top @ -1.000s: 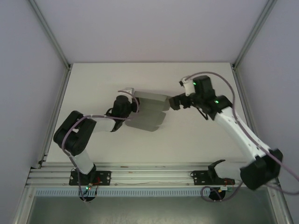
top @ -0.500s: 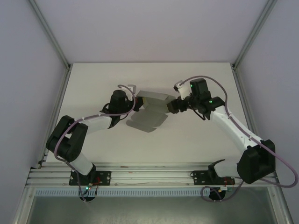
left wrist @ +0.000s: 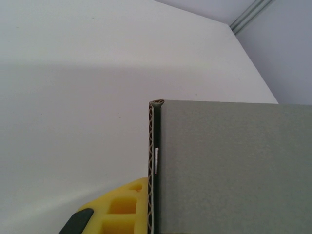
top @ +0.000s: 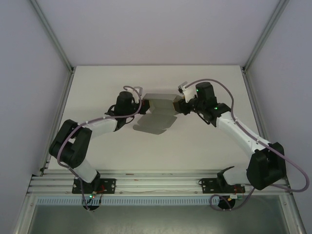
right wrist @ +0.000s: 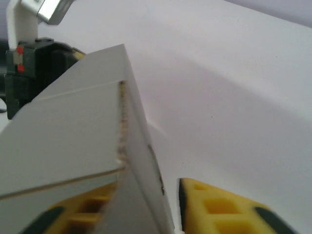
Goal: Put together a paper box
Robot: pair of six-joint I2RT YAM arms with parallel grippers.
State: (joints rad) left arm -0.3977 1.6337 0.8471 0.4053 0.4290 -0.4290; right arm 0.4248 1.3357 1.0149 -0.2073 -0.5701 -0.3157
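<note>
Plainly, the grey thin-cardboard paper box (top: pixel 157 110), part-folded, hangs between both hands above the white table (top: pixel 209 146). The left gripper (top: pixel 143 106) is clamped on the edge nearest it. The right gripper (top: pixel 176 104) straddles the opposite edge, one yellow pad (right wrist: pixel 219 209) a sliver off, so it is still closing and does not pinch yet. An uneven squeeze could crease the panel or tug it from the left grip.

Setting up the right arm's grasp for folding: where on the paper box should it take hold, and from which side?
The paper box's right end panel, approached from the right, opposite the left gripper clamped on its left edge. That thin panel stands edge-on between the fingers of the right gripper, suiting a pinch across its faces.
</note>
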